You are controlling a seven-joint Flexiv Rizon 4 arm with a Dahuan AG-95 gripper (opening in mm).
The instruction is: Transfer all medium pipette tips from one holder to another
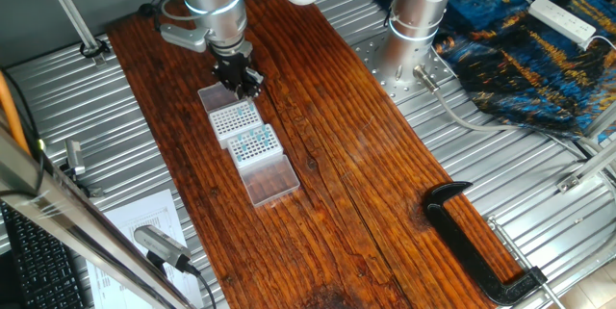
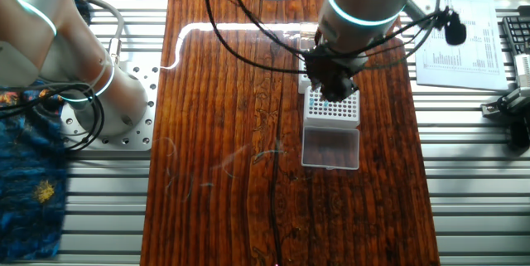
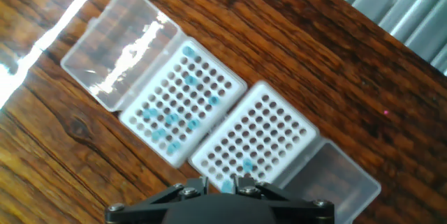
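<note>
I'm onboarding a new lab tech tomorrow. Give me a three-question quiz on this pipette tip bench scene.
1. True or false: most blue tips sit in the rack beside the glare-lit open lid.
2. In the hand view, the rack closest to the end effector holds: A) many tips, B) about two tips, C) none?
3. What black tool lies on the wooden board in one fixed view?

Key: 1 true; 2 B; 3 a black clamp.

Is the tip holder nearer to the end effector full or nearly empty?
Nearly empty: the nearer holder shows mostly open holes, with only a couple of blue tips.
</note>
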